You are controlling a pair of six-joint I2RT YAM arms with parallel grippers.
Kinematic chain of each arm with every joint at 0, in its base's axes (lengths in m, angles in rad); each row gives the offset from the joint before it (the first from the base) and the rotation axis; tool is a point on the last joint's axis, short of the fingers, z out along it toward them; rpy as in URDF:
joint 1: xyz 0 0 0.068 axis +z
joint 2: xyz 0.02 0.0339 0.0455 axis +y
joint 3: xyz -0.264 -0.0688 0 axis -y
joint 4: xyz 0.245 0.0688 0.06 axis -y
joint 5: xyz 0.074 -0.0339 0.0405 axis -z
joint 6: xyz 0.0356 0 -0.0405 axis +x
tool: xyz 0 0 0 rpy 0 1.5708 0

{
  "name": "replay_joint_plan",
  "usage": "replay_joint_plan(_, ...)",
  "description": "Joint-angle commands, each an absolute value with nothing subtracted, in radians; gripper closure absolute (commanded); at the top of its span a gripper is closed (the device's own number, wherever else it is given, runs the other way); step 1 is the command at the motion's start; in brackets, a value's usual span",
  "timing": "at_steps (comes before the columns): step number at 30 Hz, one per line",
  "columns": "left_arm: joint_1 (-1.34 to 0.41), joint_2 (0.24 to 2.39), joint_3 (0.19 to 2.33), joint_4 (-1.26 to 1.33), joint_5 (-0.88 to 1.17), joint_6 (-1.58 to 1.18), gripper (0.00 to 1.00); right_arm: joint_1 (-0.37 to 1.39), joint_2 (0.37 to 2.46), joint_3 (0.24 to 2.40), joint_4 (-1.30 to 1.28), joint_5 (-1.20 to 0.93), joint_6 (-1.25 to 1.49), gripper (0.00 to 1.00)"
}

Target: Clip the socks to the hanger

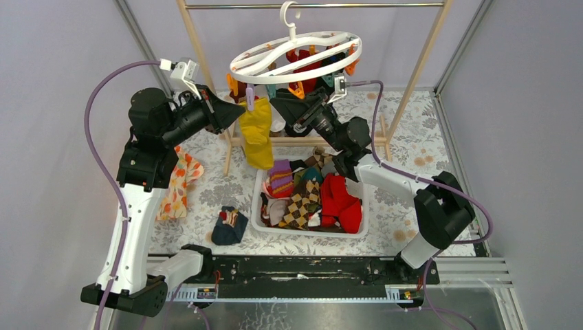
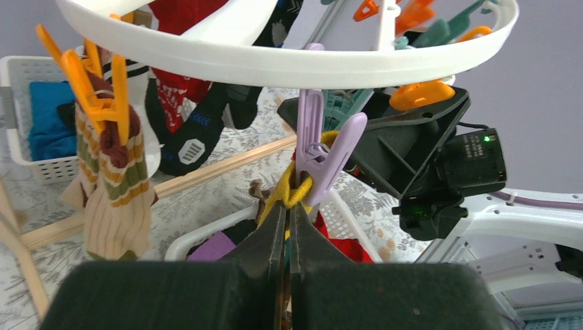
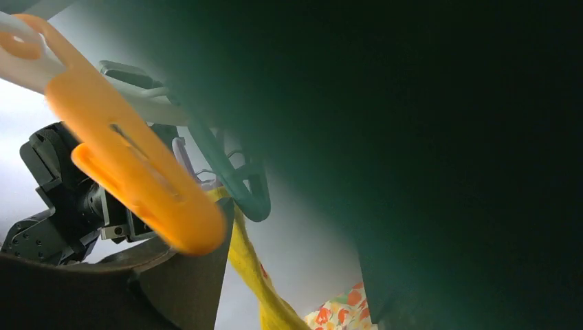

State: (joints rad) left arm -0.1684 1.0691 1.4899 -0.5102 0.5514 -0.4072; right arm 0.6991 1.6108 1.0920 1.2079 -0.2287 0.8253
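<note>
Your yellow sock hangs from the lilac clip on the left rim of the hanger. Its long axis is vertical, with one end bunched up in the clip and the other pointing straight down. Your left gripper is pinched tight on the sock's top edge, just beneath that clip. Your right gripper sits under the hanger's middle, jaws spread wide and holding nothing.

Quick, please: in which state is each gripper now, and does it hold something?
Left gripper: shut, pinching the yellow sock just under the lilac clip.
Right gripper: open, jaws wide apart, holding nothing.
</note>
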Motion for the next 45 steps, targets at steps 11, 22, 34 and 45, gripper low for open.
replay_joint_plan(11,-0.167,1.058,1.563,-0.555,0.331,-0.276,0.98,0.750,1.637,1.201,1.302,-0.206,0.746,0.50)
replay_joint_plan(22,-0.167,1.054,1.569,-0.552,0.346,-0.308,0.98,0.981,1.526,1.260,0.929,0.263,0.147,0.41)
replay_joint_plan(34,-0.167,1.040,1.567,-0.554,0.349,-0.289,0.99,1.019,1.519,1.265,0.904,0.416,-0.060,0.44)
replay_joint_plan(45,-0.167,1.030,1.568,-0.554,0.371,-0.288,0.99,1.019,1.552,1.328,0.898,0.445,-0.116,0.40)
